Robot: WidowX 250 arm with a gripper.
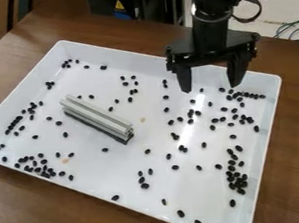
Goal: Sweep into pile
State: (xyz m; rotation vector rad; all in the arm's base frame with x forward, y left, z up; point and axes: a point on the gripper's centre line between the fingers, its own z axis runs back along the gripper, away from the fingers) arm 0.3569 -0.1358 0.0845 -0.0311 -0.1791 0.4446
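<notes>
The black gripper (210, 82) hangs open over the back right of the white tray, its two fingers wide apart with nothing between them. Black beans (237, 179) lie scattered over the tray floor, denser along the right side, at the back right corner and at the front left. A grey ridged bar with a dark underside (97, 117) lies at a slant in the left middle of the tray, to the left of the gripper and apart from it, with beans around it.
The white tray's raised rim (15, 83) runs around the work area on a brown wooden table (292, 154). Two pale tan bits (143, 119) lie among the beans. Dark equipment stands behind the table, and cables show at the right edge.
</notes>
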